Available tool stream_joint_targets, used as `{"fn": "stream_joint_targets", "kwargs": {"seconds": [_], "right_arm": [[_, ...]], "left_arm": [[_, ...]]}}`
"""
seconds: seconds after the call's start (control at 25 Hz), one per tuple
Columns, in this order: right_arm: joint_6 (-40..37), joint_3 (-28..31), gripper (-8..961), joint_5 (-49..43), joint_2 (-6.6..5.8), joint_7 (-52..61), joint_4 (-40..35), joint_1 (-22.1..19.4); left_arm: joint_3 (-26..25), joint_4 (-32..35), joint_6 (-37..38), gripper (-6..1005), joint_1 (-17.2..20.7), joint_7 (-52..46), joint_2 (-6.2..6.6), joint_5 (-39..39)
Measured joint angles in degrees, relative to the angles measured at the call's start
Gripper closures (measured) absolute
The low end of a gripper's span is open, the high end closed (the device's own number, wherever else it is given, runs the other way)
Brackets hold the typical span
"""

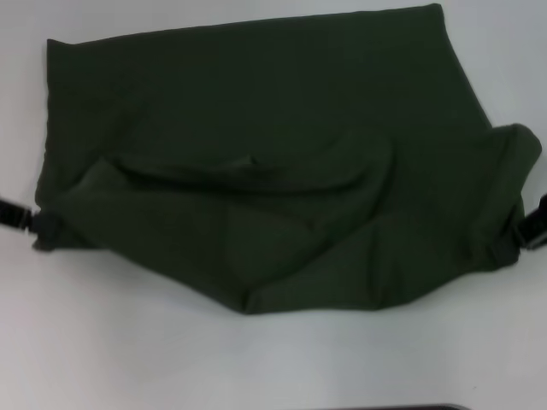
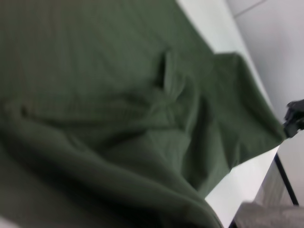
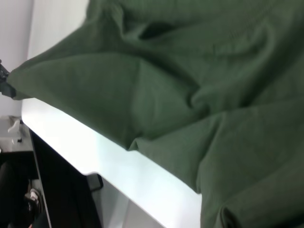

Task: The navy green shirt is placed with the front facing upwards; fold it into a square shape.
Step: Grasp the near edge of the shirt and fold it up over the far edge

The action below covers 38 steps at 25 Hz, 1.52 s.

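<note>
**Both hands at the shirt's near corners, fold under way**

Nearest the robot is a bare strip of white tabletop (image 1: 273, 359). Just beyond it lies the loose, sagging near edge of the navy green shirt (image 1: 273, 162), which dips toward the robot in the middle and rises at either side. The left hand (image 1: 26, 220) is at the shirt's near left corner and the right hand (image 1: 528, 229) at its near right corner; each appears clamped on a pinch of cloth, since the fabric bunches up at both points. The two hands are well apart, so the shirt's long axis runs side to side between them. Past the held edge a raised crease crosses the middle of the cloth, and farther still the shirt lies flat, plain green with no lettering showing, its far edge straight. Judging from this, the near edge is to be carried away from the robot, over the flat part, and both arms are equally placed for it.
</note>
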Motion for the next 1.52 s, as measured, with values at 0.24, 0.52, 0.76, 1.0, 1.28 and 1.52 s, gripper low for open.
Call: {"fn": "stream_joint_targets", "kwargs": {"seconds": [0.24, 0.52, 0.76, 1.0, 1.28, 1.52], "right_arm": [[-0.1, -5.3, 925, 0.0, -0.34, 2.1, 0.3, -1.3], [0.0, -5.1, 925, 0.6, -0.52, 0.9, 1.8, -0.9], [0.9, 5.8, 926, 0.9, -2.06, -3.0, 2.6, 4.3], [1.4, 12.7, 926, 1.2, -4.77, -4.1, 2.3, 9.1], [1.4, 15.9, 924, 1.2, -5.53, -4.3, 1.9, 9.2], [2.3, 15.7, 925, 0.7, -5.49, -4.8, 2.7, 8.4]], "left_arm": [[2.9, 0.5, 0.4, 960, 0.6, -2.3, -0.33, 4.4], [4.2, 1.8, 0.6, 960, 0.0, -2.1, -0.03, 5.1], [-2.1, 1.3, -1.2, 959, -3.5, -0.2, 0.66, 2.3], [-8.0, 0.3, -3.3, 959, -6.3, 0.0, 2.01, -1.6], [-11.9, -1.3, -5.3, 959, -5.5, 0.0, 2.24, -7.8], [-10.8, -1.0, -6.1, 959, -4.6, -0.3, 1.92, -7.8]]}}
